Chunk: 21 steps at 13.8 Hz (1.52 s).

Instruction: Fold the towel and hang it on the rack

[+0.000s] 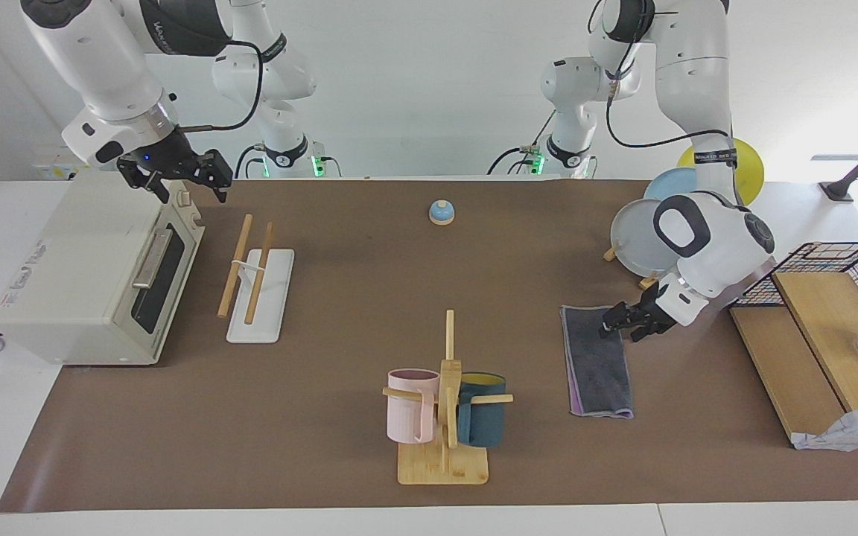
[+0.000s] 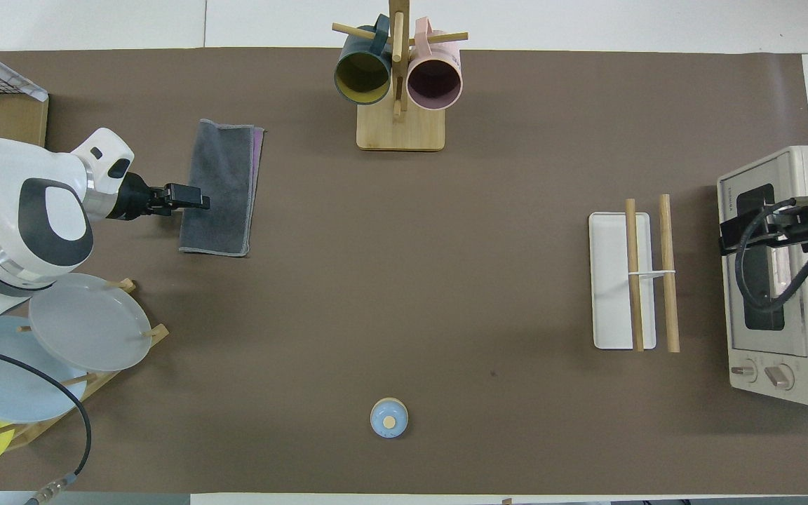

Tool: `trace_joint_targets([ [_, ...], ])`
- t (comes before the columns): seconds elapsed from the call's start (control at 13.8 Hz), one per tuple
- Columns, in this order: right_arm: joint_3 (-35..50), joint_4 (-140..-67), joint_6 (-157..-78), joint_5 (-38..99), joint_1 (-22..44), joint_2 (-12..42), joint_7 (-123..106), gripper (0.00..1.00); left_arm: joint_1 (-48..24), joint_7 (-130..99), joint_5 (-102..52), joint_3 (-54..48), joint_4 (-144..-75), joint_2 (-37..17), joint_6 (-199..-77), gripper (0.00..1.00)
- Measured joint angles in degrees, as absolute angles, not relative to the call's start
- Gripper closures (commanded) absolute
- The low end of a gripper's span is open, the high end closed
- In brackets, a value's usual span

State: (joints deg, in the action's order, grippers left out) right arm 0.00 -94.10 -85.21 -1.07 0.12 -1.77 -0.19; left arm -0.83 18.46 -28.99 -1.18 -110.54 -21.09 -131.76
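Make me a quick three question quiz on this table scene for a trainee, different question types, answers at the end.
1. True or false: the towel already hangs on the rack.
2. Multiple choice: what is the left gripper at? A) the mug tree B) the towel's edge on the side of the left arm's end of the table C) the bell
3. Short answer: what does the right gripper wait over?

Key
1. False: the towel lies folded flat on the table, grey face up, with a purple strip showing along one edge.
2. B
3. The toaster oven, at the right arm's end of the table.
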Motion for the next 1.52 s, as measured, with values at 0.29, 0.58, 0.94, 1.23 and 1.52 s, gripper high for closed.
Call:
trace_joint_targets([
  [0.29, -0.11, -94.11, -85.18, -1.07, 0.05, -1.77, -0.19, 0.0, -1.28, 19.08, -28.99, -1.47, -110.11, -21.91, -132.08, 0.25],
  [0.58, -0.12, -94.11, -85.18, -1.07, 0.05, -1.77, -0.19, 0.0, -1.69, 20.46, -28.69, -1.51, -110.03, -21.95, -132.09, 0.46],
  [0.94, -0.12, -94.11, -85.18, -1.07, 0.05, -1.77, -0.19, 0.0, -1.78, 22.04, -28.24, -1.47, -110.04, -22.07, -132.06, 0.7],
  [1.23, -0.12, -94.11, -85.18, -1.07, 0.05, -1.77, -0.19, 0.0, -1.78, 22.67, -28.22, -1.42, -110.05, -22.18, -132.06, 1.0],
  [1.52, -0.12, -94.11, -85.18, -1.07, 0.05, -1.77, -0.19, 0.0, -1.77, 22.69, -28.23, -1.41, -110.02, -22.32, -132.05, 1.0],
])
